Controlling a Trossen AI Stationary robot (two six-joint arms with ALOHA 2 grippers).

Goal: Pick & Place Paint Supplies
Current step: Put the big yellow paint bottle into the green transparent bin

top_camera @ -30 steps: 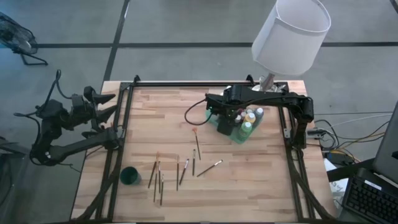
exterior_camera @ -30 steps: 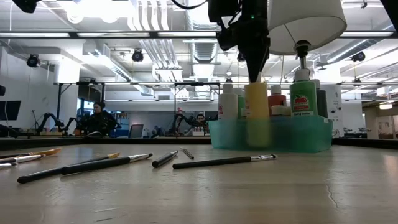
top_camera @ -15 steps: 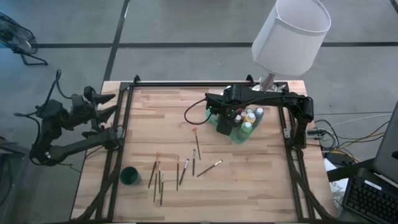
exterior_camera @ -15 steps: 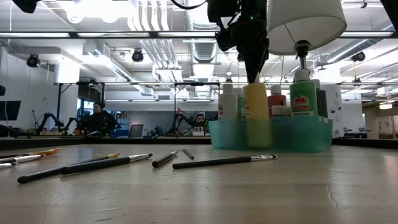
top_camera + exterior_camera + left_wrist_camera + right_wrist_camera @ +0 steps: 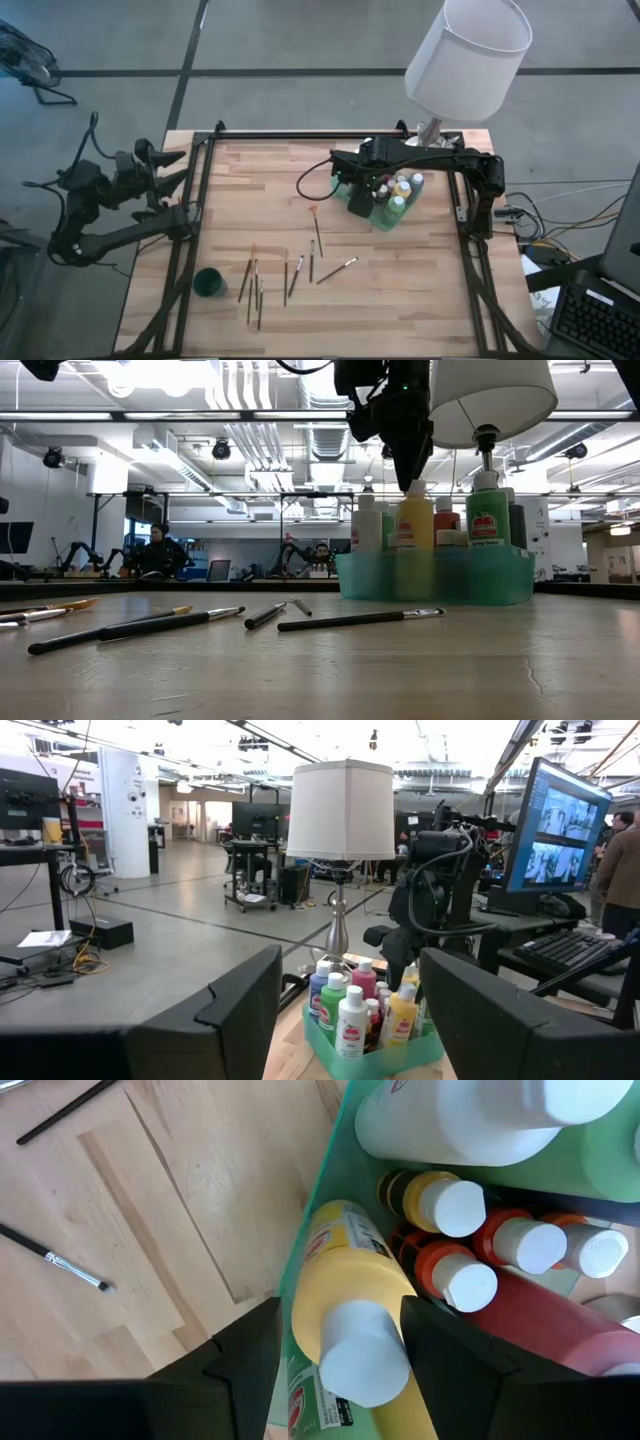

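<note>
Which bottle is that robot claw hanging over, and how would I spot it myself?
Find the white lamp at the table's far right corner; beside its base sits a translucent green tray of paint bottles. The right gripper, open, hovers over the yellow bottle, taller than the small red-orange ones beside it.

no legible text (labels blurred)

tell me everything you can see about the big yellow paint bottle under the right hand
The yellow paint bottle is smooth plastic with a white screw cap and a printed label showing red and green. It stands upright in the translucent green tray, at the tray's wall on the side facing the brushes, beside smaller yellow and red bottles. The right hand is directly above it, its two dark fingers on either side of the cap with gaps showing, so the bottle looks released and rests in the tray.
</note>
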